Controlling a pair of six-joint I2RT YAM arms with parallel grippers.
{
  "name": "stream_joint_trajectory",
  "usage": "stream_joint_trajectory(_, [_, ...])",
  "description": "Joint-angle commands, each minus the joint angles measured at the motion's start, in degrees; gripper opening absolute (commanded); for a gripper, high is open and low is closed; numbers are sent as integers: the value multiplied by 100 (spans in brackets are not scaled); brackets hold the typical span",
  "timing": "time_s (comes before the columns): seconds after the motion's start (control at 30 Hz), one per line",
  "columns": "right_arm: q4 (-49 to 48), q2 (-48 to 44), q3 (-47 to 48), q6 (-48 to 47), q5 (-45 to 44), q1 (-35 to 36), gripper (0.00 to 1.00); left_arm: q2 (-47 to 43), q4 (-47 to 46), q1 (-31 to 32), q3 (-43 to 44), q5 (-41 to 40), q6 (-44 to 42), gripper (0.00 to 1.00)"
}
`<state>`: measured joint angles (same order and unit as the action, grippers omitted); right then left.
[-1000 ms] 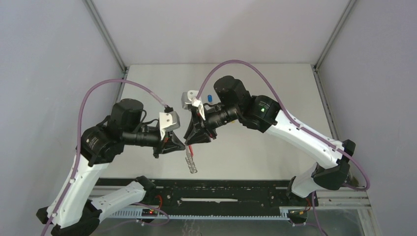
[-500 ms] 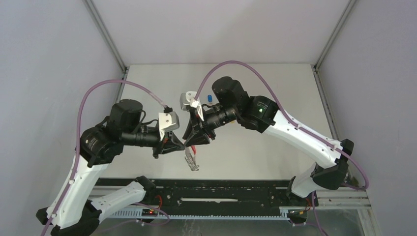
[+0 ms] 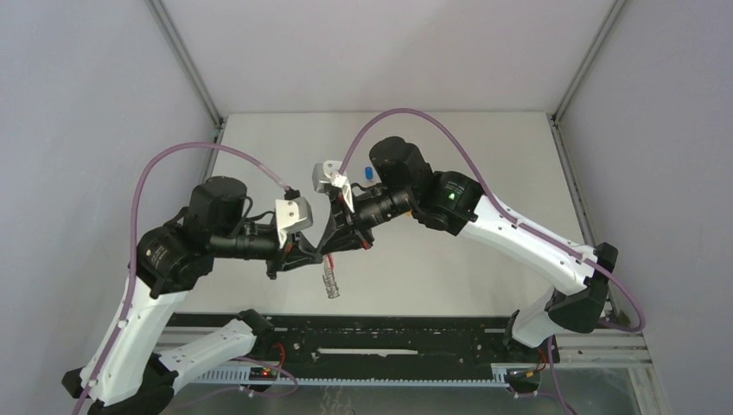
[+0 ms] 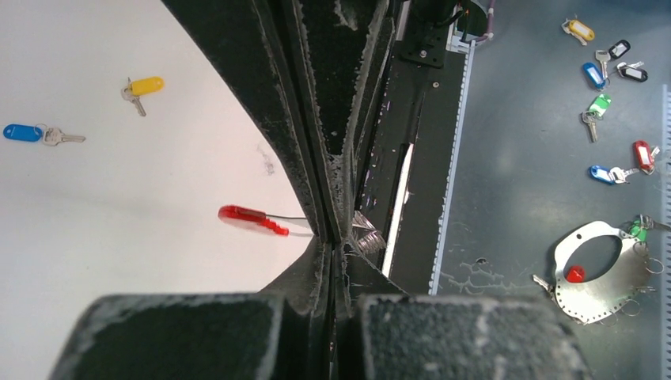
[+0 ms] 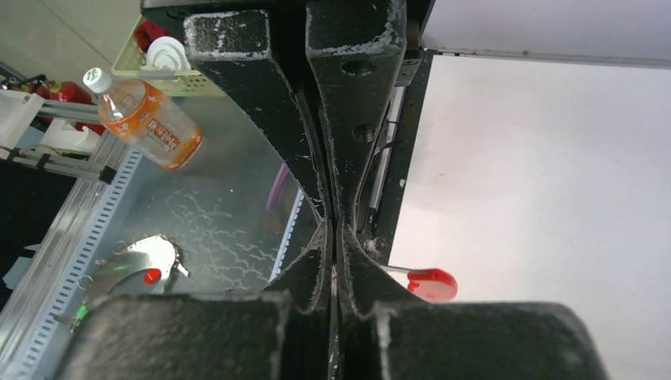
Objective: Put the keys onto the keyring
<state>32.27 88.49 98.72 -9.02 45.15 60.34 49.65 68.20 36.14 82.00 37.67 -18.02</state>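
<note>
The keyring, a red tag (image 4: 249, 219) on a thin wire ring with a grey metal cluster (image 4: 365, 237), hangs between my two grippers above the table. In the top view the cluster (image 3: 329, 282) dangles below them. My left gripper (image 4: 334, 241) (image 3: 313, 256) is shut on the ring. My right gripper (image 5: 332, 231) (image 3: 342, 243) meets it tip to tip and is shut on the same ring, with the red tag (image 5: 431, 283) beside it. The blue key (image 4: 28, 132) (image 3: 369, 172) and the yellow key (image 4: 145, 85) lie apart on the white table behind the grippers.
A black rail (image 3: 389, 333) runs along the table's near edge. Below the table lie several spare tagged keys (image 4: 601, 75), a metal plate (image 4: 597, 265) and an orange bottle (image 5: 150, 119). Grey walls close in the left, right and back.
Both grippers have stayed almost in place, still tip to tip. The hanging metal cluster has stayed in about the same place.
</note>
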Motion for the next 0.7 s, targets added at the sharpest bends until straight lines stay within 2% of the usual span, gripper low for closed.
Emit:
stream_joint_trajectory(0.0, [-99, -95, -2, 52, 143, -46, 0, -100, -284, 33, 315, 49, 0, 0])
stream_joint_trajectory(0.17, [-115, -135, -4, 95, -87, -71, 0, -137, -369, 27, 308, -28, 7, 0])
stream_joint_trajectory(0.23, [-467, -296, -177, 301, -317, -110, 0, -154, -409, 26, 313, -32, 42, 0])
stream_joint_trajectory(0.3, [-1204, -658, -629, 620, -605, -135, 0, -147, -390, 32, 318, 38, 88, 6])
stream_joint_trajectory(0.37, [-2295, -1176, -1387, 1064, -969, -144, 0, -145, -298, 33, 321, 186, 75, 22])
stream_joint_trajectory(0.43, [-3265, -1627, -2142, 1536, -1200, -170, 0, -158, -203, 29, 309, 324, 6, 32])
stream_joint_trajectory(0.57, [-5007, -2158, -3336, 2366, -1428, -123, 0, -230, -147, 30, 184, 604, -171, 38])
stream_joint_trajectory(0.67, [-6210, -2397, -3948, 2840, -1590, -48, 0, -297, -346, 33, 0, 845, -78, 39])
